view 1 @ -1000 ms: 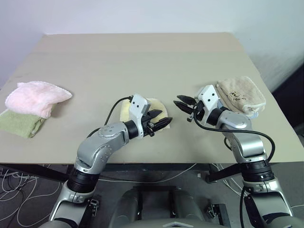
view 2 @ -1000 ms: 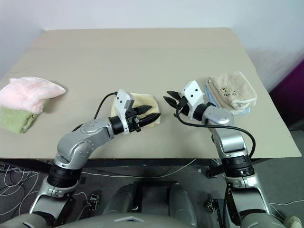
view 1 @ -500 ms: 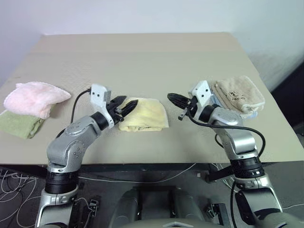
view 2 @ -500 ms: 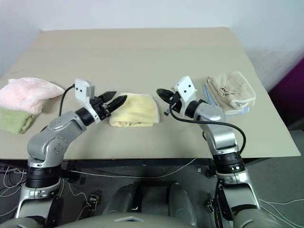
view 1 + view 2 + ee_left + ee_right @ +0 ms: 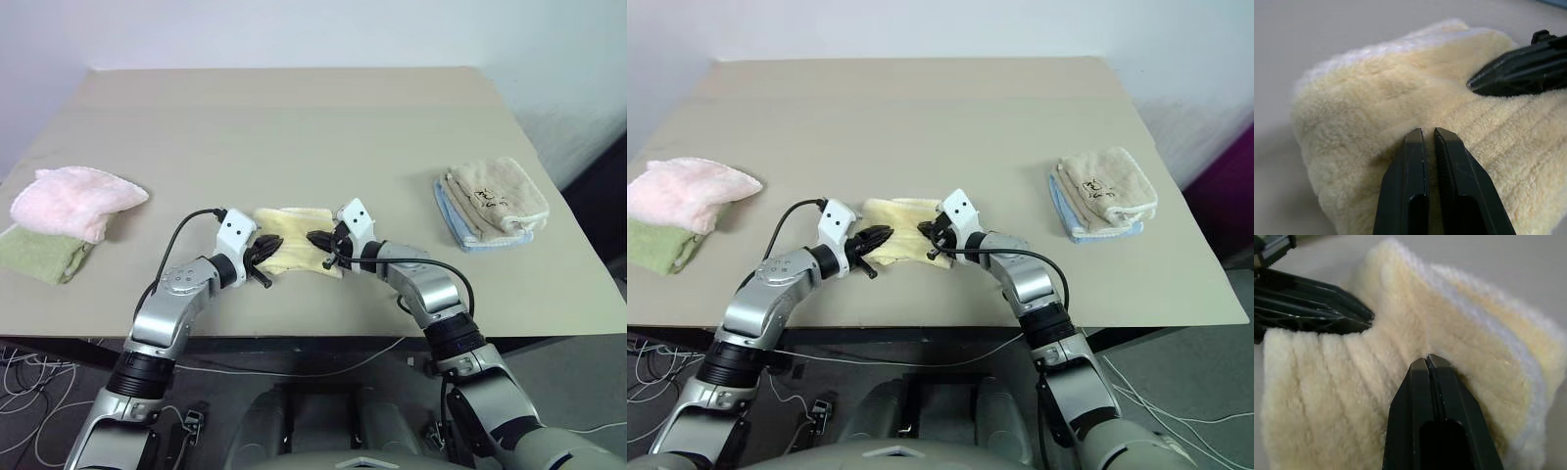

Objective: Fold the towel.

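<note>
dark marks on the beige towel [image 5: 495, 196]; unreadable

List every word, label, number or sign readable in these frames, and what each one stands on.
No text can be read with certainty.
Beige folded towel: dark handwritten marks on its top, too small to read.
Towel, left gripper, right gripper: no writing seen.

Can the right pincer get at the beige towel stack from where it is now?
Probably yes: the right pincer rests shut on the yellow towel, and bare table separates it from the beige stack.
</note>
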`<state>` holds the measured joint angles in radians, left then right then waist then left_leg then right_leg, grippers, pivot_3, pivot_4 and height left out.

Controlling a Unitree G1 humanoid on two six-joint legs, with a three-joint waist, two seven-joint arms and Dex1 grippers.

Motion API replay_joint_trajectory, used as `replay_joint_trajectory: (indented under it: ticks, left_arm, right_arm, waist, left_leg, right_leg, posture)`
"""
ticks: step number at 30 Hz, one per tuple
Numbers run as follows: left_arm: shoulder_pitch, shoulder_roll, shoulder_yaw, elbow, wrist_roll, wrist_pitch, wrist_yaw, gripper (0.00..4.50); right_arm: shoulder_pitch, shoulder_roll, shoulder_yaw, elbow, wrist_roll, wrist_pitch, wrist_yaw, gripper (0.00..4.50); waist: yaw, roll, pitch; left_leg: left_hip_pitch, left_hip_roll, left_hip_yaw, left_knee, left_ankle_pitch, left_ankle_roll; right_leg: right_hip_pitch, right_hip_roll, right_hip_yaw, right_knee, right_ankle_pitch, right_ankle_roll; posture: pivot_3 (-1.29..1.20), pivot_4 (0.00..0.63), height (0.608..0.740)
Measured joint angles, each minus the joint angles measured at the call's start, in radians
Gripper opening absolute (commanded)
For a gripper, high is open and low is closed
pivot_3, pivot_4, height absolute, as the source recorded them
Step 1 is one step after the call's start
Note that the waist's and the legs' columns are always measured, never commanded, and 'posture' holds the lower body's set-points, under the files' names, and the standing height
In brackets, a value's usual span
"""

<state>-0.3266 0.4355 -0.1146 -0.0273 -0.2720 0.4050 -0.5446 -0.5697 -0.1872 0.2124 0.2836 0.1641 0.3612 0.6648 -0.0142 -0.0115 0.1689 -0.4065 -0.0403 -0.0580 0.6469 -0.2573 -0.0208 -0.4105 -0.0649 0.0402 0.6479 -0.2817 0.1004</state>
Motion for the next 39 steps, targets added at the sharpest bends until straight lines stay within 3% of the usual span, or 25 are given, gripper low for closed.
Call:
replay_joint_trajectory:
  ticks: [6, 9, 12, 14, 20, 25, 26, 39]
  left_arm:
    - [0.002, -0.045, 0.023, 0.029, 0.009, -0.039, 0.002, 0.40]
    - [0.008, -0.104, 0.117, 0.003, -0.088, -0.028, 0.015, 0.40]
    - [0.009, -0.085, 0.229, -0.074, -0.168, -0.002, 0.028, 0.37]
    - [0.025, -0.036, 0.278, -0.114, -0.181, 0.002, 0.025, 0.36]
    - [0.173, 0.128, 0.323, -0.133, -0.130, -0.028, -0.049, 0.36]
    - [0.218, 0.174, 0.327, -0.129, -0.099, -0.085, -0.095, 0.36]
    - [0.220, 0.174, 0.327, -0.129, -0.096, -0.091, -0.100, 0.36]
    - [0.275, 0.147, 0.332, -0.129, -0.111, -0.108, -0.122, 0.36]
  right_arm:
    - [0.012, 0.001, -0.001, 0.001, -0.018, -0.040, 0.007, 0.00]
    - [0.034, -0.020, -0.008, -0.059, -0.008, -0.039, 0.020, 0.00]
    - [0.055, -0.074, -0.042, -0.163, 0.034, 0.004, 0.052, 0.17]
    - [0.059, -0.115, -0.085, -0.225, 0.079, 0.062, 0.071, 0.54]
    - [0.071, -0.178, -0.214, -0.282, 0.273, 0.352, 0.105, 2.55]
    - [0.048, -0.142, -0.309, -0.212, 0.443, 0.634, 0.076, 4.33]
    - [0.037, -0.136, -0.320, -0.195, 0.459, 0.661, 0.067, 4.47]
    - [-0.064, -0.063, -0.318, -0.037, 0.461, 0.722, 0.001, 4.47]
  waist:
    - [0.001, 0.000, 0.000]
    - [0.001, 0.000, 0.000]
    - [0.000, 0.000, 0.000]
    - [-0.002, 0.000, 0.000]
    - [-0.001, 0.000, 0.000]
    - [0.003, 0.000, 0.000]
    - [0.002, 0.000, 0.000]
    - [-0.006, 0.000, 0.000]
  left_leg:
    - [0.001, 0.000, 0.000, 0.000, 0.000, 0.000]
    - [-0.002, 0.000, 0.000, 0.001, 0.000, 0.000]
    - [-0.002, 0.000, 0.000, 0.001, 0.000, 0.000]
    - [-0.002, 0.001, 0.000, 0.000, 0.000, 0.000]
    - [-0.002, 0.001, 0.000, 0.000, 0.000, 0.000]
    - [-0.002, 0.001, 0.000, -0.001, 0.000, 0.000]
    - [-0.002, 0.001, 0.000, -0.001, 0.000, 0.000]
    - [-0.002, 0.001, 0.000, -0.002, 0.000, 0.000]
  right_leg:
    - [0.001, 0.000, 0.000, 0.000, 0.000, 0.000]
    - [-0.002, -0.001, 0.000, 0.001, 0.000, 0.000]
    - [-0.003, -0.001, 0.000, 0.001, 0.000, 0.000]
    - [-0.003, 0.000, 0.000, 0.001, 0.000, 0.000]
    - [-0.002, -0.002, 0.001, 0.000, 0.000, 0.000]
    - [-0.002, -0.004, 0.001, 0.000, 0.000, 0.000]
    - [-0.002, -0.004, 0.001, 0.000, 0.000, 0.000]
    - [-0.003, -0.003, 0.001, 0.000, 0.000, 0.000]
  posture:
    - [0.00, 0.150, 0.740]
    - [0.00, 0.150, 0.740]
    - [0.00, 0.150, 0.740]
    - [0.00, 0.150, 0.740]
    - [0.00, 0.150, 0.740]
    - [0.00, 0.150, 0.740]
    - [0.00, 0.150, 0.740]
    - [0.00, 0.150, 0.740]
